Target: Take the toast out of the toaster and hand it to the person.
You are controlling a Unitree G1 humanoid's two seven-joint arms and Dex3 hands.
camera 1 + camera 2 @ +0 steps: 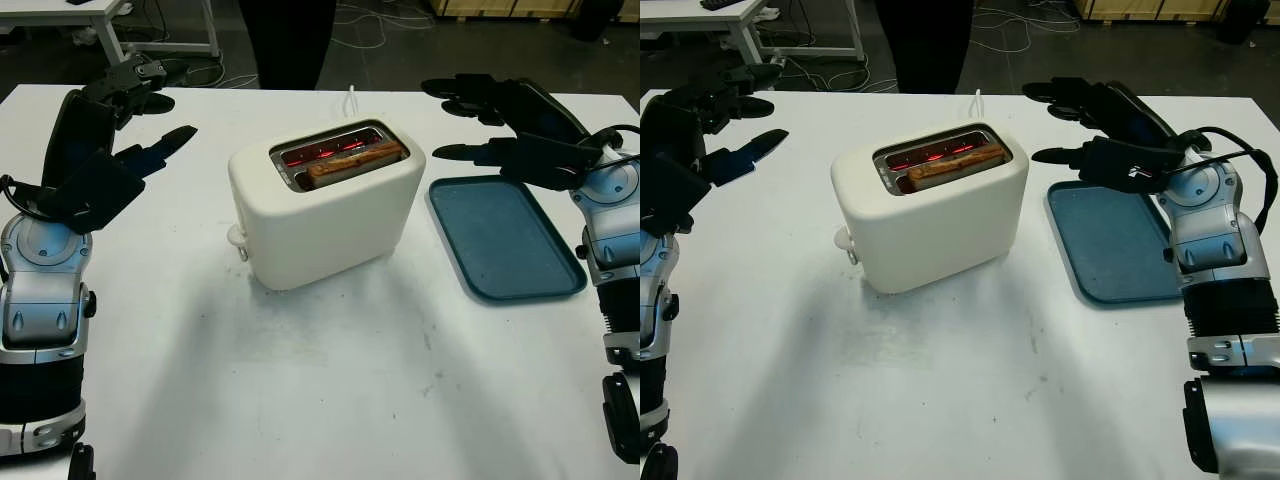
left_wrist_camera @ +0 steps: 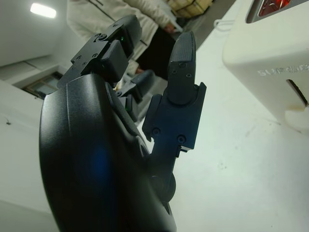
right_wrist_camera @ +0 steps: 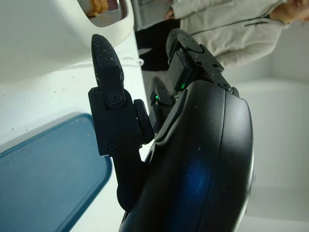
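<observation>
Left eye view takes in a white table (image 1: 330,400) that spans nearly the whole scene, with a dark floor and trailing cables past its far edge. At the middle of the table stands a cream-white toaster (image 1: 325,205), turned a little so that its lever knob faces the near left corner; its two slots glow red inside. To the right of the toaster, just beside it but not touching, lies a blue-grey tray (image 1: 505,235) with a raised rim, flat on the table. A person (image 1: 288,40) in dark trousers stands at the far side of the table, behind the toaster; the wrist views show a light jacket (image 3: 227,29) on the same figure. The left hand (image 1: 130,120) is raised above the table's left part, well apart from the toaster, holding nothing, its fingers extended toward the far side. The right hand (image 1: 1095,125) hangs above the far end of the tray, near the toaster's right side, likewise holding nothing with its fingers stretched out rather than curled. The toast (image 1: 355,163), a browned slice, sits in the nearer slot of the toaster, its top edge standing a little proud of the opening. A thin white cord (image 1: 352,100) runs from behind the toaster toward the table's far edge.
</observation>
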